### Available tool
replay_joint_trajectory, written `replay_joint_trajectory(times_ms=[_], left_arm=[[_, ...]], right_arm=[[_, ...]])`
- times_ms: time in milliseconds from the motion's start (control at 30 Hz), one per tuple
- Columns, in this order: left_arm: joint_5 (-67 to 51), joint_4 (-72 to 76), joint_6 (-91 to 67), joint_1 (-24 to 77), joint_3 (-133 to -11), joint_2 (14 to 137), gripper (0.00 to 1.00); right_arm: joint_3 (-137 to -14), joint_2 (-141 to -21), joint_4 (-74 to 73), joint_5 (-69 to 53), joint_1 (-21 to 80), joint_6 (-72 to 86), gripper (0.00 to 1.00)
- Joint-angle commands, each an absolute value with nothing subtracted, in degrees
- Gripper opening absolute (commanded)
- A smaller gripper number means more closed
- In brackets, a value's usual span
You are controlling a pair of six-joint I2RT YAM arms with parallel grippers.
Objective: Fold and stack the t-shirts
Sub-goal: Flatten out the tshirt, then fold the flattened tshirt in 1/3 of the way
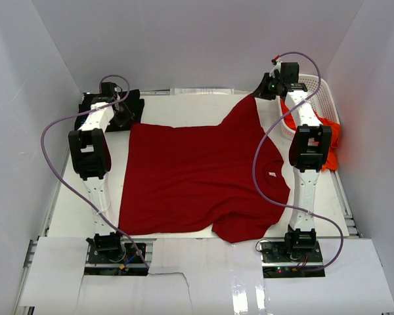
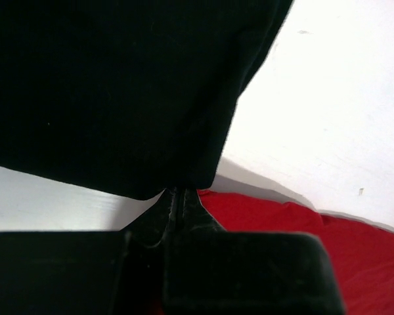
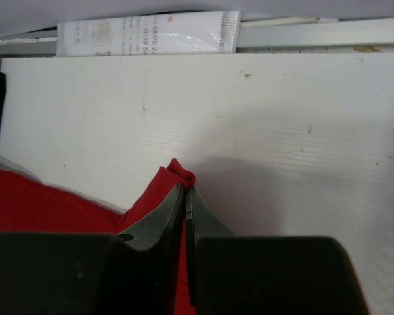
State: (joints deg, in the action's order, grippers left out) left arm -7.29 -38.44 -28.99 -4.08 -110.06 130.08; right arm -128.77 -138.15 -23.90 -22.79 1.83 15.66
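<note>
As the right tool pinched the dark red t-shirt, the left tool pinched another corner of it.

A white table fills the floor of a booth with plain white walls rising on three sides. A white slotted plastic basket stands in the table's far right corner, close to the right wall. Along the far edge lies a flat white printed packet, just beside a pale metal rail that runs the width of the table. Glossy white sheets cover the near edge, one with a ragged cut-out.
</note>
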Motion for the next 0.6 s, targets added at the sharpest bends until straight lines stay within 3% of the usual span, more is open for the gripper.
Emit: replay_joint_trajectory(times_ms=[0, 267, 567], left_arm=[[-8.8, -34.2, -30.1, -5.0, -114.1, 125.4, 0.00], [-10.8, -33.3, -30.1, -5.8, -114.5, 122.4, 0.00], [-11.4, -29.4, -29.6, -5.7, -98.9, 112.2, 0.00]], right_arm=[[-129.9, -132.2, -17.2, -25.7, 1.1, 16.9, 0.08], [-128.0, -128.2, -15.3, -30.4, 0.7, 16.9, 0.08], [-111.6, -118.1, -12.2, -34.0, 0.6, 16.0, 0.08]])
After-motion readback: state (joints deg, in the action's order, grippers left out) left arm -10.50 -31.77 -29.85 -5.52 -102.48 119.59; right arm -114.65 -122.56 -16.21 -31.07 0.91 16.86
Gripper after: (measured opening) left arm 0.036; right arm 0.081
